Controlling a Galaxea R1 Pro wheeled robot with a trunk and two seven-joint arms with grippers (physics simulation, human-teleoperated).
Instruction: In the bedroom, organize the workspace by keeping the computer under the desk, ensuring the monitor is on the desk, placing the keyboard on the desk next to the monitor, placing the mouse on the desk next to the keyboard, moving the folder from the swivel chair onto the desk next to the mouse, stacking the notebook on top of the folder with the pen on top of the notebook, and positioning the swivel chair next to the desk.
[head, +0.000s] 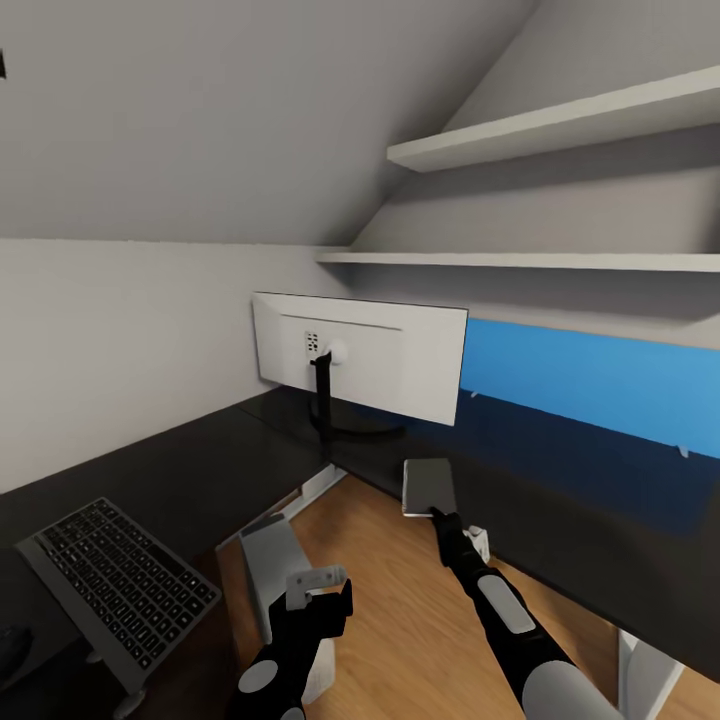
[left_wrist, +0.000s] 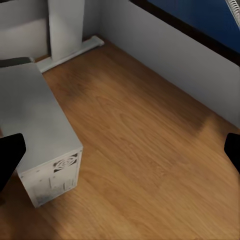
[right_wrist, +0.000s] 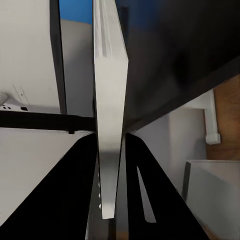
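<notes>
Glossy black desk (head: 200, 460), right tool (head: 436, 513) pinching thin grey notebook (head: 429, 486), left tool (head: 318, 594) spread wide over wood floor (left_wrist: 150, 145)

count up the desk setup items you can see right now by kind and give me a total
Wide white-backed monitor: 1
Slim black keyboard: 1
Light grey computer tower: 1
Thin grey notebook, held in the right gripper: 1
Small black mouse, partly cut off at the picture's edge: 1
Total: 5

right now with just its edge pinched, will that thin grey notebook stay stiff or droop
Probably stiff: in the right wrist view the thin grey notebook runs straight out from the right gripper, no sag. Likely light. Held at one edge over the glossy black desk, it might pivot or slip.
</notes>
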